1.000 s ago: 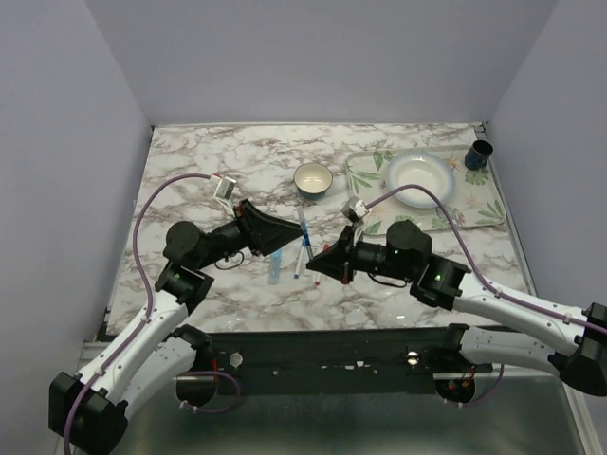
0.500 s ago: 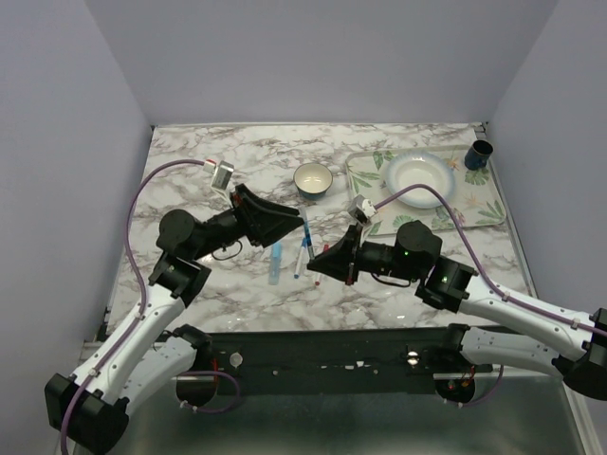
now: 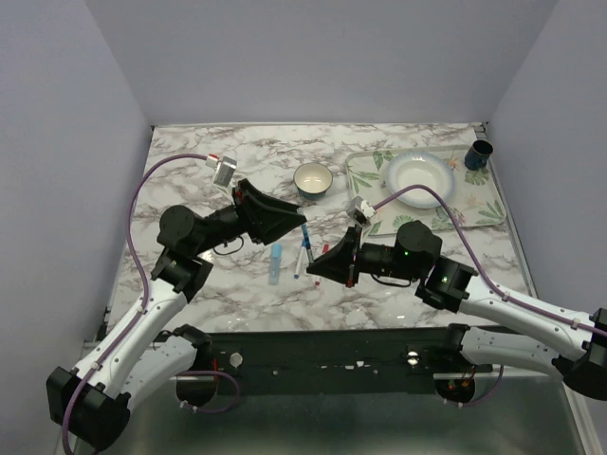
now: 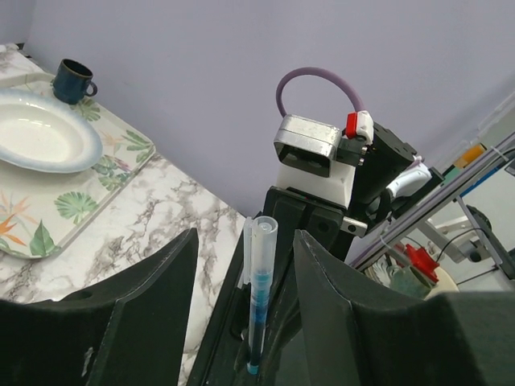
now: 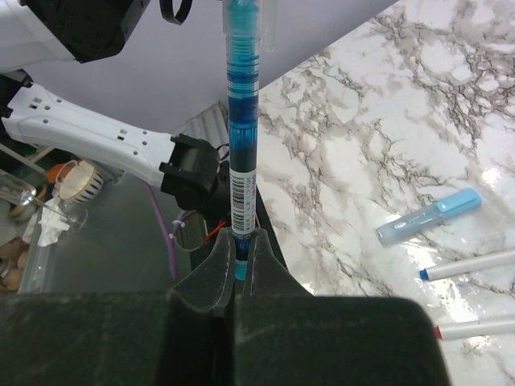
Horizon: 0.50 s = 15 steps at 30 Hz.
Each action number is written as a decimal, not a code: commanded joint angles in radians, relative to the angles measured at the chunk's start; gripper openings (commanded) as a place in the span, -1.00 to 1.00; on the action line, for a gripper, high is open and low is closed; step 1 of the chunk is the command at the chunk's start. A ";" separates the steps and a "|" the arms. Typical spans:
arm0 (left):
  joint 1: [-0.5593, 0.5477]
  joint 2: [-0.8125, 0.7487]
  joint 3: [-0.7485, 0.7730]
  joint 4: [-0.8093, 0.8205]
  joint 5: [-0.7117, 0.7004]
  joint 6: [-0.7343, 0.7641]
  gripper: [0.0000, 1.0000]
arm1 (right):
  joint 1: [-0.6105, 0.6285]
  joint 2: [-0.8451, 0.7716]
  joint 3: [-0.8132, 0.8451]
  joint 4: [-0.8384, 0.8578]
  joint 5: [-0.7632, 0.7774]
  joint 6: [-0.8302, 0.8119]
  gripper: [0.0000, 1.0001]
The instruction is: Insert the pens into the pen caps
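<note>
My right gripper (image 5: 241,241) is shut on the lower end of a blue-inked pen (image 5: 241,137) with a barcode label and a clear cap over its far end. It holds the pen above the table's front part, as the top view (image 3: 321,268) shows. My left gripper (image 4: 245,310) is open and empty, and the same pen (image 4: 259,297) shows between its wide-apart fingers without touching them. In the top view my left gripper (image 3: 287,224) hangs above the table. Two white pens, one blue-tipped (image 5: 471,264) and one red-tipped (image 5: 479,327), lie beside a light blue cap (image 5: 426,217).
A small bowl (image 3: 313,178) stands mid-table at the back. A leaf-patterned tray (image 3: 484,210) at the back right holds a white plate (image 3: 417,173). A dark blue cup (image 3: 479,154) stands at the far right corner. The loose pens (image 3: 303,248) and blue cap (image 3: 275,263) lie between my arms.
My left gripper has lifted up and back, staying open. My right gripper has shifted slightly with the pen still in it.
</note>
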 commanded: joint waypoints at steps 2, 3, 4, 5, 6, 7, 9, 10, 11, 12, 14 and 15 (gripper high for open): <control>-0.005 0.012 0.029 0.037 0.028 0.019 0.11 | 0.002 0.000 -0.005 0.032 -0.020 0.008 -0.99; -0.005 0.013 0.029 0.038 0.028 0.019 0.07 | 0.002 0.003 -0.005 0.034 -0.023 0.009 -0.99; -0.005 0.015 0.026 0.038 0.031 0.017 0.05 | 0.002 0.007 -0.005 0.034 -0.024 0.009 -0.99; -0.005 0.018 0.023 0.041 0.034 0.016 0.01 | 0.004 0.009 -0.005 0.032 -0.024 0.011 -0.99; -0.005 0.018 0.018 0.046 0.037 0.008 -0.13 | 0.004 0.010 -0.005 0.032 -0.024 0.014 -0.99; -0.006 0.020 0.014 0.060 0.040 0.000 -0.23 | 0.004 0.012 -0.005 0.032 -0.023 0.012 -0.99; -0.008 0.024 -0.005 0.070 0.058 -0.021 -0.57 | 0.004 0.010 -0.005 0.032 -0.012 0.018 -0.99; -0.008 0.024 -0.012 0.084 0.066 -0.030 -0.68 | 0.002 0.009 -0.005 0.030 0.006 0.020 -0.99; -0.008 0.026 -0.026 0.086 0.077 -0.041 -0.78 | 0.004 0.004 -0.004 0.029 0.019 0.022 -0.99; -0.009 0.026 -0.032 0.089 0.080 -0.052 -0.99 | 0.004 0.003 -0.001 0.029 0.029 0.022 -0.99; -0.018 0.020 -0.064 0.107 0.075 -0.089 -1.00 | 0.002 -0.008 0.016 0.024 0.072 0.025 -0.99; -0.024 0.017 -0.075 0.124 0.057 -0.098 -1.00 | 0.002 -0.013 0.021 0.036 0.091 0.023 -0.99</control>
